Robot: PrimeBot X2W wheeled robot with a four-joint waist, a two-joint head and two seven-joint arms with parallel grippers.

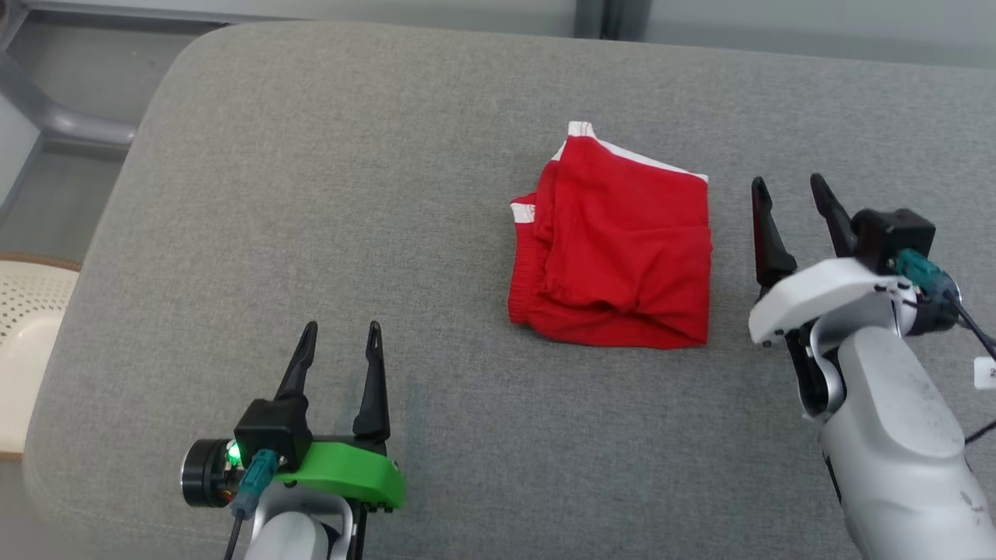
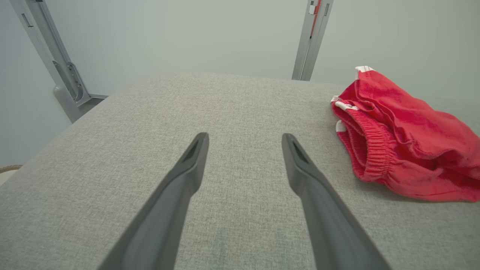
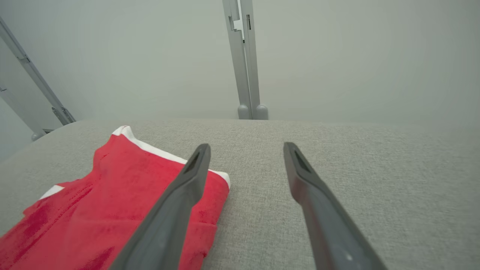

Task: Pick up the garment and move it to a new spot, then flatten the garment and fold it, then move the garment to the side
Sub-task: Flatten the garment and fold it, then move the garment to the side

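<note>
The garment is a pair of red shorts with white trim, folded into a compact rectangle on the grey cushioned surface, right of centre. Just to its right my right gripper stands open, fingers apart and holding nothing. In the right wrist view the garment lies left of and partly under the left finger. My left gripper is open and empty at the lower left, well away from the cloth. The left wrist view has the garment at its right, its elastic waistband facing the open left gripper.
The surface's rounded edge runs along the left and far side, with a grey metal frame beyond it. A pale perforated seat or basket sits past the left edge. Upright grey posts stand behind the surface.
</note>
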